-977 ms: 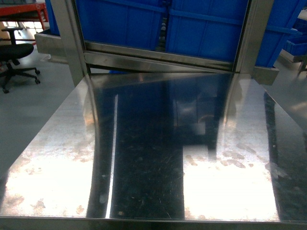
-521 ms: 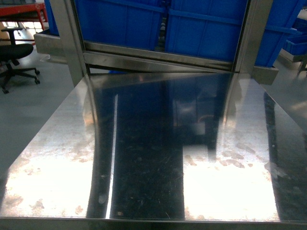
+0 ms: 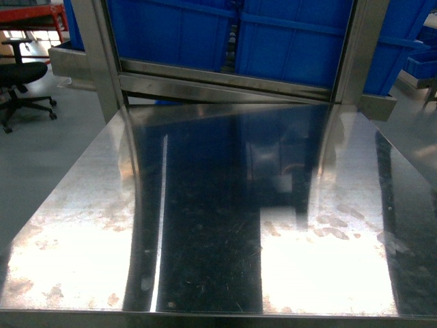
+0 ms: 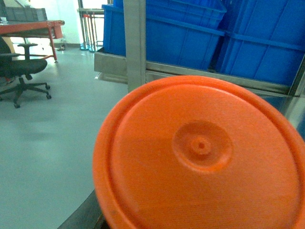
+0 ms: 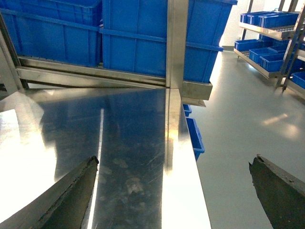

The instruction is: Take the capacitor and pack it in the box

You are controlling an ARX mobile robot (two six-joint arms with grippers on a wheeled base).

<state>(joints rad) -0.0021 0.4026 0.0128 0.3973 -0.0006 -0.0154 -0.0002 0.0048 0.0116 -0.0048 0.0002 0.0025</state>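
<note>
— Since no box shows in any of the three views, how far along would you say this is?

— Past the picking, I judge. The steel table (image 3: 218, 225) shows nothing lying on it in the head view, and neither arm reaches into that view.

— And the right gripper (image 5: 174, 191)?

— Spread wide, holding nothing, its two dark fingers (image 5: 71, 191) apart above the table's right edge, with blue bins (image 5: 143, 33) on the rack behind.

— The left one?

— Holding the capacitor. This orange disc (image 4: 200, 157) fills its camera, and the fingers are hidden.

— So what is left?

— Only packing the capacitor into the box.
</note>
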